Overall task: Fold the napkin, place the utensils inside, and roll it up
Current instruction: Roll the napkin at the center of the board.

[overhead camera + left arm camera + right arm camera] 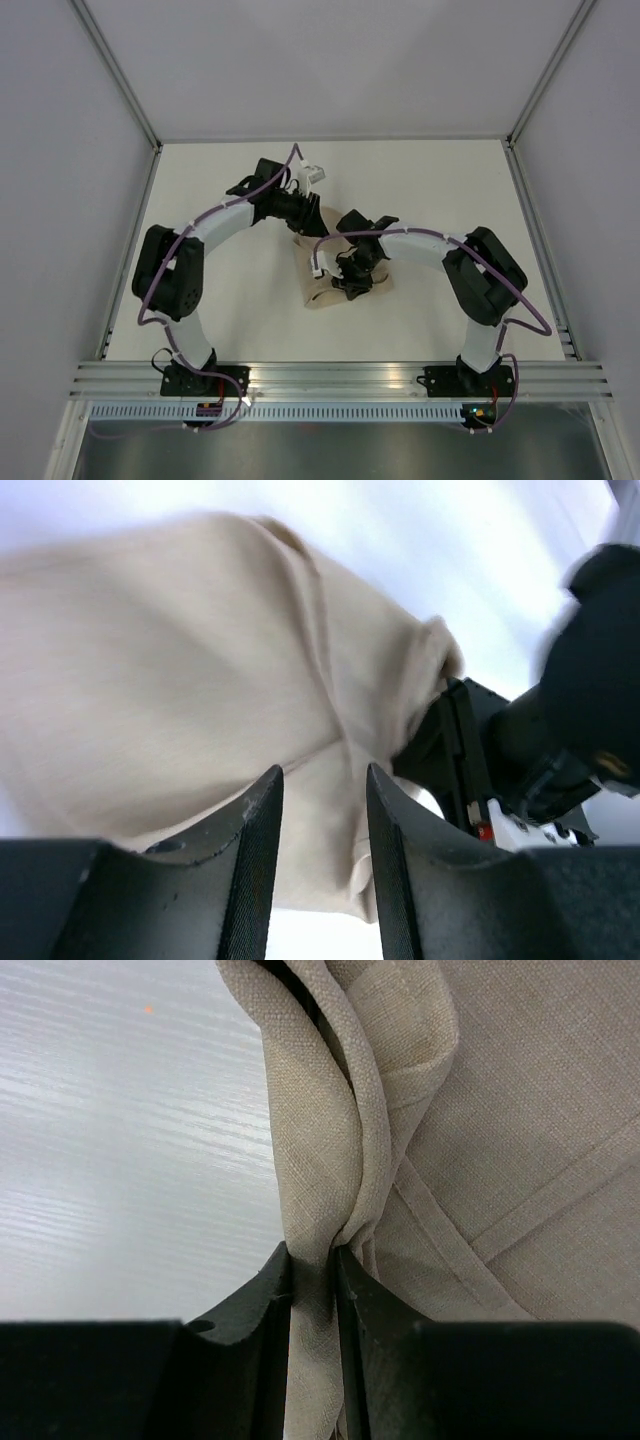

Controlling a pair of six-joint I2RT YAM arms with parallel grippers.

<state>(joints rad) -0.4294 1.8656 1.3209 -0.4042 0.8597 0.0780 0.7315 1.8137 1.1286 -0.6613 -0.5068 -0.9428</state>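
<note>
The tan napkin (pixel 318 293) lies bunched on the white table between the two arms. My right gripper (pixel 313 1252) is shut on a twisted fold of the napkin (pixel 520 1140), with the cloth pinched between both fingers; in the top view it (pixel 352 283) sits at the napkin's near edge. My left gripper (pixel 323 772) is open and hovers over the napkin (pixel 150 660) at its far edge, with cloth showing behind the gap and nothing gripped. In the top view the left gripper (pixel 310 224) is just behind the right one. The utensils are out of view.
The black body of the right gripper (pixel 500 770) sits close to the right of my left fingers. Grey walls enclose the white table (pixel 440 190) on three sides, and an aluminium rail (pixel 340 378) runs along the near edge.
</note>
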